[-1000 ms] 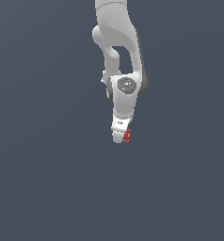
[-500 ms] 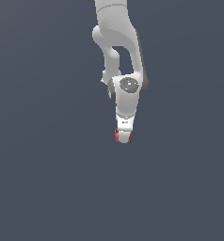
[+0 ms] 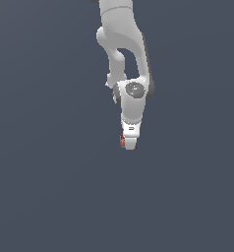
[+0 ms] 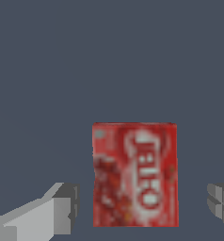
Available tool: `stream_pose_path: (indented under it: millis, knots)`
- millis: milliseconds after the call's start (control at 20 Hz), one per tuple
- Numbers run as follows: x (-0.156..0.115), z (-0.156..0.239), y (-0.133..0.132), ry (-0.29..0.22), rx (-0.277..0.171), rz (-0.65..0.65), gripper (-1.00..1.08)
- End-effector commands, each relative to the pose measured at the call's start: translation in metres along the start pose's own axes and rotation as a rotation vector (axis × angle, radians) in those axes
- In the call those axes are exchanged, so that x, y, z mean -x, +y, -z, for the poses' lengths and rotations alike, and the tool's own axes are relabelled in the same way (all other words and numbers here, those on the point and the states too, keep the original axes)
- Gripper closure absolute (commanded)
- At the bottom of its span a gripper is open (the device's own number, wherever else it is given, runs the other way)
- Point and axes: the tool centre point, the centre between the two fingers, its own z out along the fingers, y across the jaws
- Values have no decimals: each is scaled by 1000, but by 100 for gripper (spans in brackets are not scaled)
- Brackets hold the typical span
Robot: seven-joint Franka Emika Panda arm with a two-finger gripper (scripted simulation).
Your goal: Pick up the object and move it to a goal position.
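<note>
The object point(image 4: 135, 175) is a small red box with white lettering, lying flat on the grey ground. In the wrist view it sits between my two grey fingers point(image 4: 62, 209), with a clear gap on each side. My gripper point(image 4: 143, 203) is open around it and does not touch it. In the exterior view the white arm reaches down from above. The gripper point(image 3: 130, 144) hides most of the object point(image 3: 122, 141), and only a little red shows on both sides of the fingers, more on the exterior view's left.
A plain dark grey floor point(image 3: 50, 187) fills both views. No other objects, containers or edges show around the arm.
The hand has shifted slightly toward the exterior view's right and a little lower. The red sliver, earlier on the gripper's right, now shows mostly on its left.
</note>
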Motion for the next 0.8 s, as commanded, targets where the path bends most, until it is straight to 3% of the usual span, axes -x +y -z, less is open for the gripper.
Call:
stream_pose_path:
  millis: [0,600,650,750]
  knots:
    - [0,-7,-1,0,-1,1,-92]
    - [0,-46,-1,0,-1,5,-92]
    - [0,-46,-1,0,-1,5,108]
    - [0,-46,-1,0,-1,5,108]
